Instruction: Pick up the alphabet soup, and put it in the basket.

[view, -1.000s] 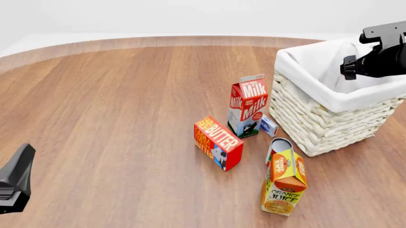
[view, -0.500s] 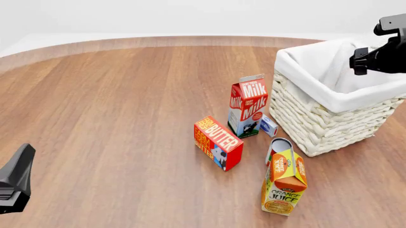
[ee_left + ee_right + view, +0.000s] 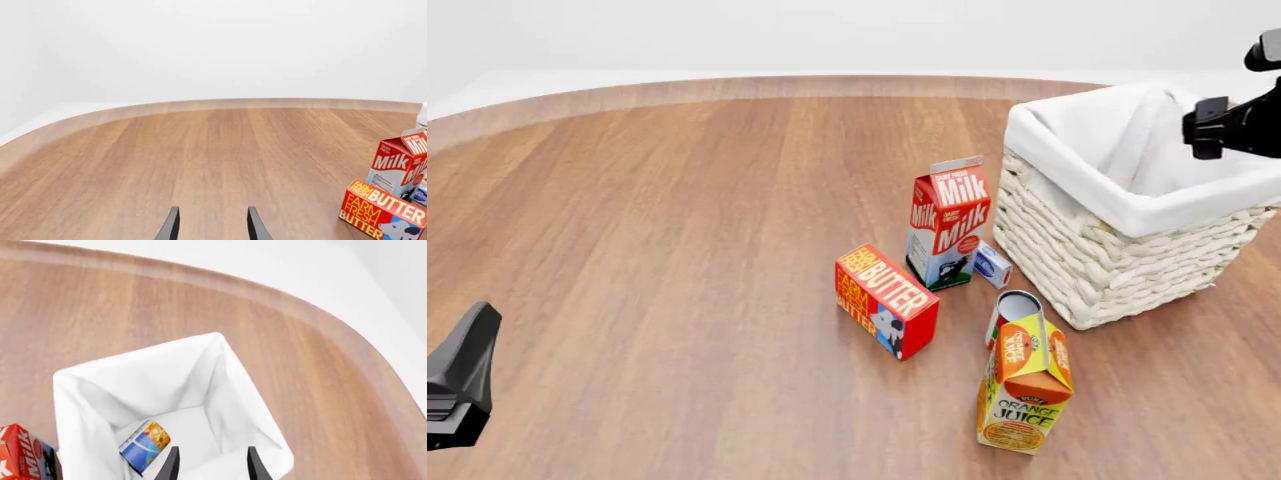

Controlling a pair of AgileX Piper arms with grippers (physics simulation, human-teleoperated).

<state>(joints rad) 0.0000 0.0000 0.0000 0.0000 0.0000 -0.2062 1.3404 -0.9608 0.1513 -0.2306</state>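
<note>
Over the last second the right arm has drawn back toward the right edge of the front view, rising off the basket, while nothing on the table has shifted.

At the far left, the left gripper (image 3: 457, 395) idles low by the table's near edge, well apart from every item; its wrist view shows the two fingertips (image 3: 171, 226) spread with only bare wood between them, so it is parked, released and holding nothing. Toward the middle, the Farm Fresh butter box (image 3: 885, 300) lies on its side, near the upright milk carton (image 3: 949, 222). A small blue-and-white box (image 3: 993, 265) sits between the milk and the basket wall. Nearer the camera, the orange juice carton (image 3: 1026, 383) stands in front of a red-and-white can (image 3: 1012, 310), hiding most of it.

The basket (image 3: 1094, 265) stands at the right. The alphabet soup (image 3: 145, 446) lies on its side on the liner inside, as the right wrist view shows. The right gripper (image 3: 210, 462) hangs above it, fingers apart and empty, which suggests the can is delivered and the arm is retreating.
</note>
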